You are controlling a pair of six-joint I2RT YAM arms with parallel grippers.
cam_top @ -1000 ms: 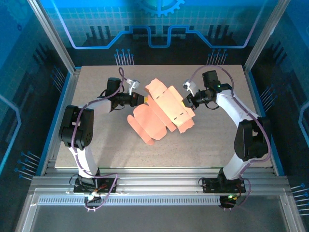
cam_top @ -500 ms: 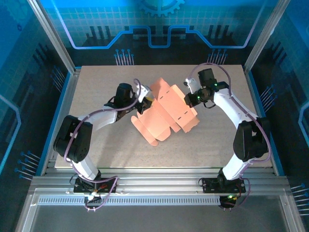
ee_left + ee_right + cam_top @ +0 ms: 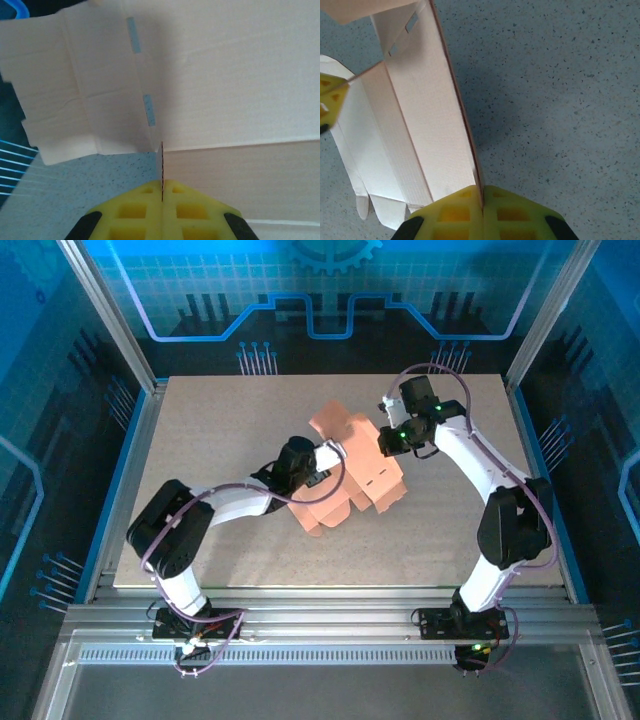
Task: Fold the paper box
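Standing at the near edge where the arm bases are bolted, I see the left arm stretched low across the table (image 3: 200, 430). The left end effector (image 3: 162, 189) is closed tight on a thin edge of the paper box (image 3: 352, 472). The box sits about mid-table, a half-formed salmon sheet with some panels raised and others lying flat. It looks very light and only stiff within each panel. I'd expect it to hinge readily at the creases and to buckle or tear if pulled hard, especially near the small slots (image 3: 148, 107) and the rounded tabs (image 3: 362, 205). The safest holds seem to be panel edges close to a crease, which is roughly where both pinches are. Just beyond, the right end effector (image 3: 482, 194) is likewise shut on the edge of an upright wall of the box. What could get in the way, to my eye, is mostly the arms themselves: they crowd the box from both sides, and their looping cables (image 3: 440, 375) hang close by. The aluminium frame (image 3: 110, 330) stands well apart at the back.
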